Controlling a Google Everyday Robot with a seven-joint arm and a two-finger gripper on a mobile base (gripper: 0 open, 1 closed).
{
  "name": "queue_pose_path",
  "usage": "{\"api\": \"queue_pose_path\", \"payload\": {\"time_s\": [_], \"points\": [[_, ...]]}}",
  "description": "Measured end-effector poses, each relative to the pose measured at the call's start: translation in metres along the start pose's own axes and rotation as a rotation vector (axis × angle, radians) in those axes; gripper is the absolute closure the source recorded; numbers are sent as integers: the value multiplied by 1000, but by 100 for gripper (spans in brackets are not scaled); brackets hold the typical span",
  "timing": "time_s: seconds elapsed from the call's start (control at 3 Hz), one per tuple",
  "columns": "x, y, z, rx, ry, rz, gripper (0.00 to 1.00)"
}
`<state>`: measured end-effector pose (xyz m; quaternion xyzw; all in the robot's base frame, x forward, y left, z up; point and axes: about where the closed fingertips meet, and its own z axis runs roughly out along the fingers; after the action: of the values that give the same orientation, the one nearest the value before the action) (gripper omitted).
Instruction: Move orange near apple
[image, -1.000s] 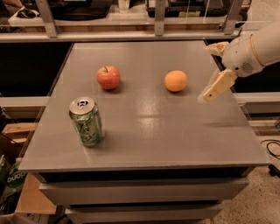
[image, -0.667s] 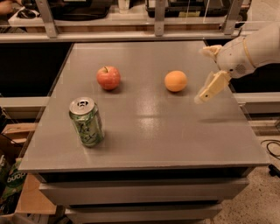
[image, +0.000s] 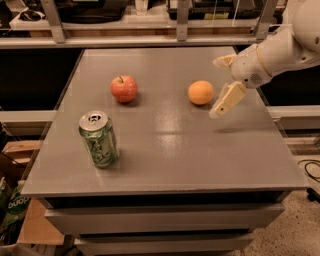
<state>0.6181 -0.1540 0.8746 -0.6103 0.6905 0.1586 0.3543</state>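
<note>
The orange (image: 201, 92) lies on the grey table (image: 165, 150), right of centre. The red apple (image: 124, 88) with a short stem lies to its left, well apart from it. My gripper (image: 216, 89) hangs just right of the orange, a little above the table, on the white arm that comes in from the right. It is open and empty, with one finger (image: 227, 100) in front of the orange's right side and the other behind it.
A green soda can (image: 99, 138) stands upright at the front left of the table. A shelf rail with metal posts (image: 182, 20) runs along the back edge. Cardboard boxes (image: 15, 200) sit on the floor at the left.
My gripper has moved left, closer to the orange. The orange, apple and can have not moved.
</note>
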Motion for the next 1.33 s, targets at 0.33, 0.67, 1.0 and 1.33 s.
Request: {"api": "queue_pose_path", "payload": {"time_s": [0.33,0.67,1.0,1.33], "points": [[-3,-1,19,-27,-3,12,15],[-2,-1,33,-51,-18,30,39],[-1,-1,39,-66,-26,38,62],[-7,-4,37,-62,-35,24,86]]}}
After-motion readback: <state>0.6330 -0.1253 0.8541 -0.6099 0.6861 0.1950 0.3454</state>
